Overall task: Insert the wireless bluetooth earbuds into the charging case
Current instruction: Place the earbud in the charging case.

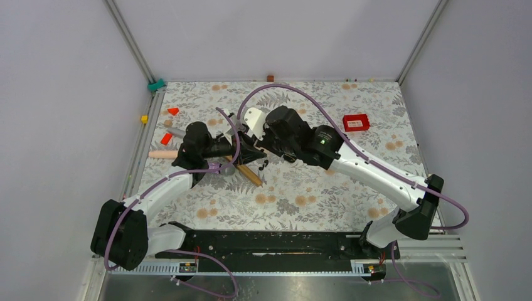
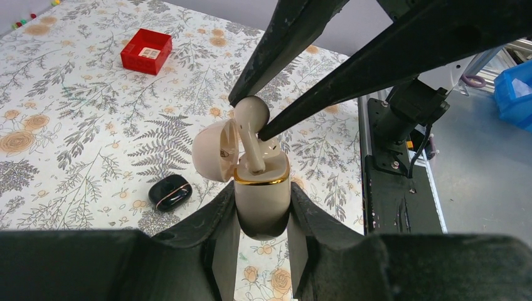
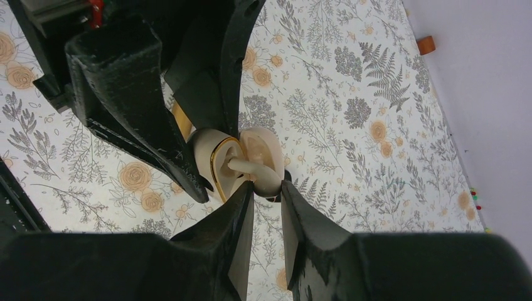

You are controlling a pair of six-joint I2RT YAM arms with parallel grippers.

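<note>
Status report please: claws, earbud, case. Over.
Left claw shut on cream charging case, lid open. Right claw shut on cream earbud, stem in case. Nothing in the way.

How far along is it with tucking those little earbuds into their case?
Done: the cream charging case sits clamped in the left gripper with its lid open. In hand: the right gripper pinches one cream earbud, its stem entering the case, head not yet seated. Left: seating it. Whether a second earbud is already inside, I cannot tell.
</note>
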